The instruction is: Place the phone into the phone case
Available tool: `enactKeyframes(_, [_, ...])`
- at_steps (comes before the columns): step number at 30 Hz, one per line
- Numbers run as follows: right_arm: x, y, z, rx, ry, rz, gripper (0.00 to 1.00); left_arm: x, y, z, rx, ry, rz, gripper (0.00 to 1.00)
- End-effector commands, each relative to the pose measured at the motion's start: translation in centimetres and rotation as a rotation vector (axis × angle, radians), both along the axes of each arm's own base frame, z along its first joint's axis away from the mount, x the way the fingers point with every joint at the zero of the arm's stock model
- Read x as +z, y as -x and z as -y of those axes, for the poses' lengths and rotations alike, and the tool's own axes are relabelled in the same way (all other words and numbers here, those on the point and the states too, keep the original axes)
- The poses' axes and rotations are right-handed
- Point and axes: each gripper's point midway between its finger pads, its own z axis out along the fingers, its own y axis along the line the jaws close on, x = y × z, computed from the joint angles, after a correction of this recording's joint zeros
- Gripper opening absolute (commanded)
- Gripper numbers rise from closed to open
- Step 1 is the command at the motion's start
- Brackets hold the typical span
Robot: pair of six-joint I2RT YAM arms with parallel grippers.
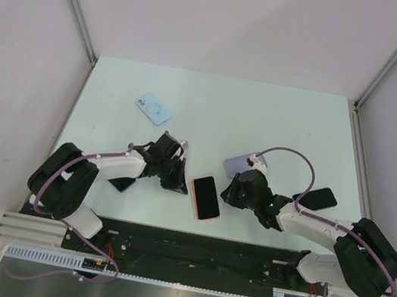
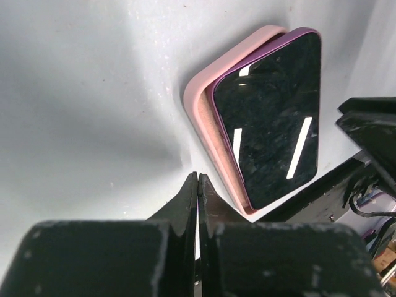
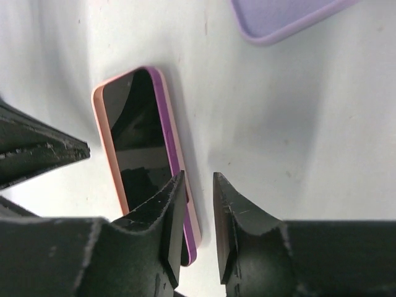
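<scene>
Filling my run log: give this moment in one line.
phone: askew in pink case | left hand: shut, empty | right hand: open beside phone

Pink-cased phone point(image 1: 205, 197) hemmed in closely: left gripper point(image 1: 178, 183) on one side, fingers pressed together, right gripper point(image 1: 226, 195) on the other, fingers narrowly parted. Open table point(image 1: 214, 101) across the far half, bar a blue phone case point(image 1: 154, 108). Lilac case point(image 1: 245, 164) just behind the right gripper.

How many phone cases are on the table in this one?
3: light blue case far left; lilac case partly under the right arm; pink case at centre, phone lying in it. A dark item under the left arm is unidentifiable.
</scene>
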Motion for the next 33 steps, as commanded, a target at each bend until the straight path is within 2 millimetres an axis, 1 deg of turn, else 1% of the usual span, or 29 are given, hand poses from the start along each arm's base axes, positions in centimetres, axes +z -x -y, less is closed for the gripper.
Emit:
enactKeyframes(1, [0.7, -2.3, 1.1, -0.044, 0.063, 0.060, 0.24, -0.7, 0.2, 0.0, -0.012, -0.005, -0.002, 0.00])
enactKeyframes(2, [0.0, -2.5, 1.6, -0.048, 0.107, 0.054, 0.22, -0.7, 0.2, 0.2, -0.017, 0.005, -0.001, 0.00])
enactKeyframes(3, [0.2, -2.9, 1.4, -0.047, 0.117, 0.065, 0.19, -0.8, 0.4, 0.2, -0.019, 0.010, -0.005, 0.00])
enactKeyframes(4, [-0.4, -2.7, 2.0, -0.050, 0.156, 0.041, 0.12, -0.6, 0.3, 0.5, -0.022, 0.025, 0.004, 0.00])
enactKeyframes(5, [-0.7, -2.9, 2.2, -0.056, 0.182, 0.042, 0.10, -0.6, 0.3, 0.6, -0.024, 0.031, 0.001, 0.00])
enactKeyframes(6, [-0.9, -3.2, 2.0, -0.052, 0.195, 0.036, 0.08, -0.7, 0.5, 0.7, -0.034, 0.039, -0.007, 0.00])
enactKeyframes(8, [-1.3, -3.0, 1.9, -0.043, 0.222, 0.027, 0.06, -0.8, 0.5, 0.9, -0.033, 0.049, -0.016, 0.00])
enactKeyframes(9, [-1.5, -3.0, 1.5, -0.032, 0.232, 0.023, 0.05, -1.2, 0.8, 0.8, -0.029, 0.049, -0.026, 0.00])
enactKeyframes(11, [-1.7, -2.8, 1.3, -0.024, 0.256, 0.022, 0.04, -1.4, 0.9, 1.1, -0.024, 0.069, -0.034, 0.00])
enactKeyframes(12, [-2.1, -2.4, 0.9, -0.009, 0.271, 0.019, 0.04, -1.7, 1.3, 1.2, -0.030, 0.073, -0.051, 0.00])
enactKeyframes(15, [-2.0, -2.3, 0.1, -0.002, 0.281, 0.021, 0.04, -2.0, 1.5, 1.5, -0.034, 0.087, -0.058, 0.00])
enactKeyframes(18, [-2.4, -1.8, -1.2, 0.016, 0.277, 0.008, 0.04, -2.0, 1.8, 1.8, -0.040, 0.097, -0.066, 0.00])
enactKeyframes(19, [-2.7, -1.2, -1.7, 0.026, 0.278, -0.004, 0.04, -1.9, 2.0, 2.1, -0.050, 0.108, -0.066, 0.00])
enactKeyframes(21, [-2.4, -1.2, -2.8, 0.031, 0.263, 0.002, 0.04, -1.9, 2.1, 2.2, -0.049, 0.108, -0.067, 0.00])
enactKeyframes(24, [-2.6, -0.3, -4.5, 0.058, 0.240, -0.011, 0.05, -2.2, 2.2, 2.3, -0.049, 0.106, -0.066, 0.00])
enactKeyframes(26, [-3.1, 0.4, -5.0, 0.061, 0.255, -0.023, 0.05, -2.5, 2.4, 2.2, -0.049, 0.100, -0.073, 0.00])
enactKeyframes(31, [-3.8, 1.2, -5.5, 0.064, 0.273, -0.043, 0.05, -3.1, 2.6, 2.1, -0.047, 0.093, -0.081, 0.00])
enactKeyframes(33, [-3.8, 1.6, -5.8, 0.077, 0.274, -0.038, 0.05, -3.1, 2.5, 2.2, -0.046, 0.092, -0.083, 0.00])
